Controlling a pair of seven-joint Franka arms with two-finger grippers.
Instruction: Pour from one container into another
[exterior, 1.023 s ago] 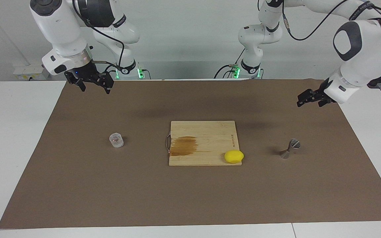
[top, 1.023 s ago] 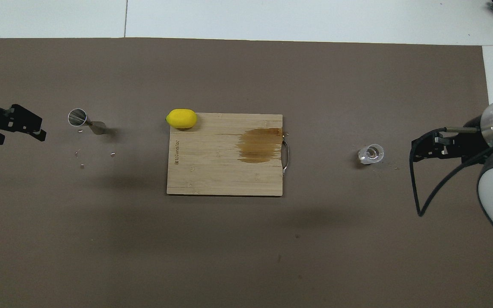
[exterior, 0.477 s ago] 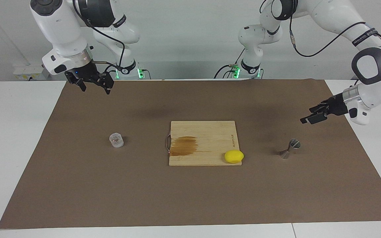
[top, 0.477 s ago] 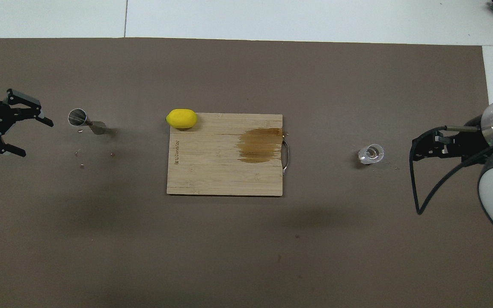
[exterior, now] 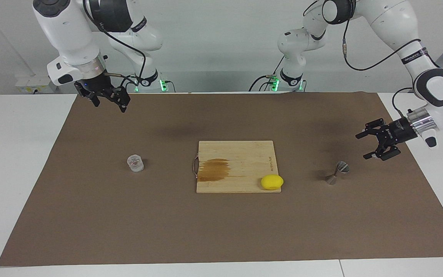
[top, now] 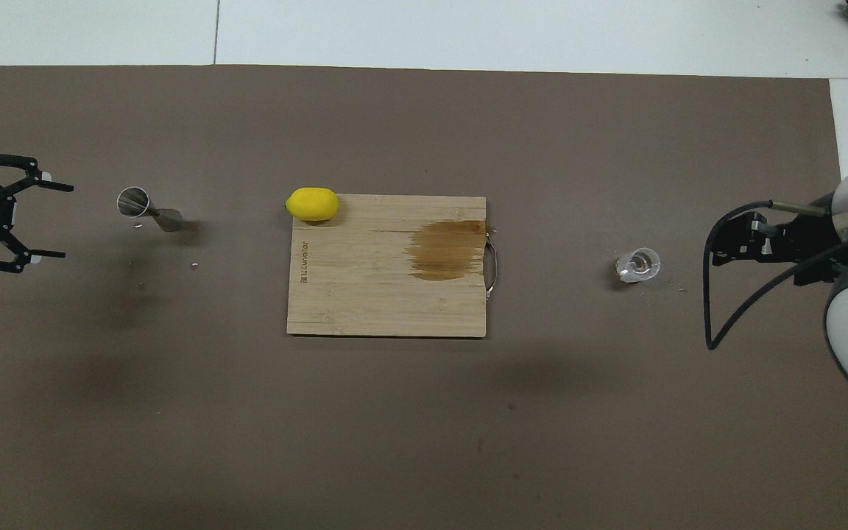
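Your right gripper (exterior: 108, 100) hangs high over the brown mat (exterior: 221, 231) edge close to its base, toward the right arm's end; fingers look spread, nothing between them. Your left gripper (exterior: 363, 145) is well above the mat at the left arm's end, jaws wide open and empty, just beside the metal jigger (exterior: 338, 172) but not touching it. The glass tumbler (exterior: 135, 163) stands upright on the mat toward the right arm's end, well apart from the right gripper. The jigger stands toward the left arm's end. The cutting board (exterior: 237, 154), with a brown stain, sits between the two containers. A lemon (exterior: 272, 182) rests on the board's corner farthest from the robots, on the jigger's side.
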